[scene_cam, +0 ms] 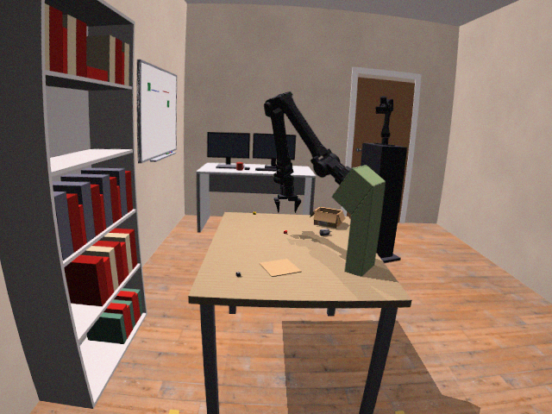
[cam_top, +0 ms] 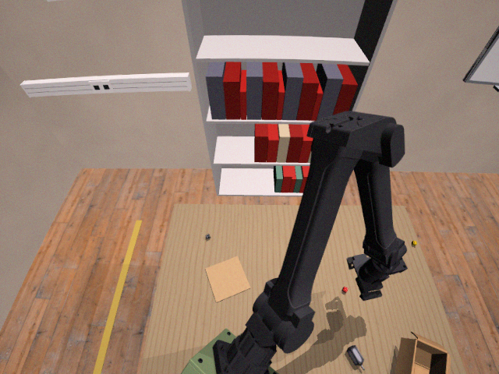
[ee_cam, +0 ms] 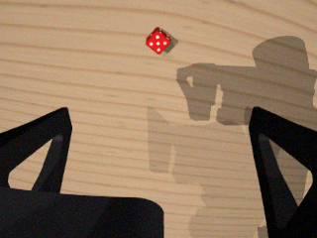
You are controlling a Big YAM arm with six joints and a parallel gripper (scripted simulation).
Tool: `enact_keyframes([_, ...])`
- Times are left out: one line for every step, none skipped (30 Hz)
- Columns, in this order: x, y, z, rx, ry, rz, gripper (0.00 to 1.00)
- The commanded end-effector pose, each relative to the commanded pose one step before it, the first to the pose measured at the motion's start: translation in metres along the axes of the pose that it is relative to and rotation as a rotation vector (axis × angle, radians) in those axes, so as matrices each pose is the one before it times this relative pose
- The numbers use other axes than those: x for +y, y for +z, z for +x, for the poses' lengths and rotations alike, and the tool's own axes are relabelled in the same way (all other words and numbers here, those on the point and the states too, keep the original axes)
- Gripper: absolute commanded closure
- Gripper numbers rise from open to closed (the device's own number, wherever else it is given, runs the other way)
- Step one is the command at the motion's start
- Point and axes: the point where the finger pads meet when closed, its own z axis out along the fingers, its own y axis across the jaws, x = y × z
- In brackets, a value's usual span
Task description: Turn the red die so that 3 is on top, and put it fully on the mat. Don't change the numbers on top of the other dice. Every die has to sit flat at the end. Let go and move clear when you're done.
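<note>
From the top view we look steeply down from above the arm's base, across the table [cam_top: 193, 225] toward its far edge and the bookshelf [cam_top: 281, 48]. In the exterior view we stand well back in the room beyond the table's left end, facing along its length, with the whole table [scene_cam: 231, 249] before us. From the wrist we look closely down between the open fingers at the tabletop. All three share the red die [cam_top: 345, 289] [scene_cam: 285, 231] [ee_cam: 158, 42].
</note>
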Motion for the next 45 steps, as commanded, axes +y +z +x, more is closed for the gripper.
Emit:
enact_keyframes([0.0091, 0.00378, -0.0065, -0.00327, -0.13772, -0.01278, 0.0])
enact_keyframes([-0.00037, 0.00091, -0.00275, -0.0103, -0.07403, 0.00004, 0.0])
enact_keyframes([-0.00007, 0.00011, -0.00033, -0.00126, -0.00909, 0.00005, 0.0])
enact_keyframes([0.0001, 0.00114, 0.00024, 0.00072, -0.04626, -0.00069, 0.0])
enact_keyframes([0.00007, 0.00072, 0.00015, 0.00044, -0.02924, -0.00045, 0.0])
enact_keyframes([0.00002, 0.00017, 0.00003, 0.0001, -0.00675, -0.00011, 0.0])
enact_keyframes([0.00034, 0.00127, 0.00172, 0.00649, -0.04954, -0.00018, 0.0])
enact_keyframes([0.00025, 0.00075, 0.001, 0.00383, -0.02928, -0.00026, 0.0])
enact_keyframes([0.00002, 0.00006, 0.00008, 0.00032, -0.00248, -0.00003, 0.0])
enact_keyframes([-0.00017, 0.00121, -0.00036, -0.00413, -0.05307, 0.00049, 0.0])
enact_keyframes([-0.0001, 0.00067, -0.00019, -0.00228, -0.0295, 0.00036, 0.0])
enact_keyframes([-0.00002, 0.00015, -0.00004, -0.00053, -0.00681, 0.00009, 0.0])
enact_keyframes([-0.00115, 0.00057, -0.00055, 0.00006, -0.05043, 0.0017, 0.0])
enact_keyframes([-0.00068, 0.00033, -0.00028, 0.00008, -0.02911, 0.00098, 0.0])
enact_keyframes([-0.00013, 0.00006, -0.00005, 0.00002, -0.00539, 0.00018, 0.0])
enact_keyframes([0.00115, 0.00138, 0.00013, 0.00065, -0.04988, -0.00197, 0.0])
enact_keyframes([0.0, 0.0, 0.0, 0.0, 0.0, 0.0, 0.0])
enact_keyframes([0.0, 0.0, 0.0, 0.0, 0.0, 0.0, 0.0])
enact_keyframes([0.00096, 0.00114, 0.00006, 0.00046, -0.04133, -0.00166, 0.0])
enact_keyframes([-0.00007, 0.00113, -0.00049, -0.00217, -0.05437, 0.00046, 0.0])
enact_keyframes([-0.00005, 0.00059, -0.00025, -0.00113, -0.02848, 0.00029, 0.0])
enact_keyframes([-0.00002, 0.00018, -0.00008, -0.00034, -0.00872, 0.00009, 0.0])
enact_keyframes([0.00024, 0.00103, 0.00078, 0.00276, -0.04812, -0.00115, 0.0])
enact_keyframes([0.00018, 0.00064, 0.00048, 0.00169, -0.02991, -0.00078, 0.0])
enact_keyframes([0.00006, 0.00021, 0.00016, 0.00056, -0.00997, -0.00027, 0.0])
enact_keyframes([-0.00164, 0.00057, 0.00007, -0.00113, -0.04726, 0.00381, 0.0])
enact_keyframes([-0.00103, 0.00036, 0.00009, -0.00062, -0.02997, 0.00244, 0.0])
enact_keyframes([-0.0004, 0.00014, 0.00005, -0.00022, -0.01173, 0.00096, 0.0])
enact_keyframes([0.00148, 0.00134, -0.00032, -0.00051, -0.04515, -0.00315, 0.0])
enact_keyframes([0.00095, 0.00087, -0.00025, -0.0004, -0.02929, -0.00203, 0.0])
enact_keyframes([0.00061, 0.00056, -0.00018, -0.00029, -0.01877, -0.00129, 0.0])
enact_keyframes([0.00015, 0.00082, 0.00036, 0.0015, -0.03867, -0.00048, 0.0])
enact_keyframes([0.00012, 0.00062, 0.00027, 0.00113, -0.02952, -0.00041, 0.0])
enact_keyframes([0.0, 0.0, 0.0, 0.0, 0.0, 0.0, 0.0])
enact_keyframes([0.0, 0.0, 0.0, 0.0, 0.0, 0.0, 0.0])
enact_keyframes([0.00009, 0.00043, 0.00018, 0.00077, -0.0202, -0.0003, 0.0])
enact_keyframes([-0.00351, 0.00055, 0.00142, 0.00047, -0.07514, 0.00806, 0.0])
enact_keyframes([-0.00048, 0.00008, 0.00024, 0.00012, -0.01074, 0.00115, 0.0])
enact_keyframes([0.00162, 0.00147, -0.00133, -0.00264, -0.04502, -0.00308, 0.0])
enact_keyframes([0.00101, 0.00096, -0.00091, -0.00178, -0.0292, -0.00194, 0.0])
enact_keyframes([0.00063, 0.00061, -0.0006, -0.00117, -0.01872, -0.00122, 0.0])
enact_keyframes([0.00064, 0.00087, 0.0006, 0.00228, -0.03921, -0.00219, 0.0])
enact_keyframes([0.00051, 0.00066, 0.00044, 0.00168, -0.02986, -0.00173, 0.0])
enact_keyframes([0.00025, 0.00032, 0.00021, 0.0008, -0.01458, -0.00086, 0.0])
enact_keyframes([-0.00025, 0.00091, -0.00011, -0.00082, -0.04305, 0.00179, 0.0])
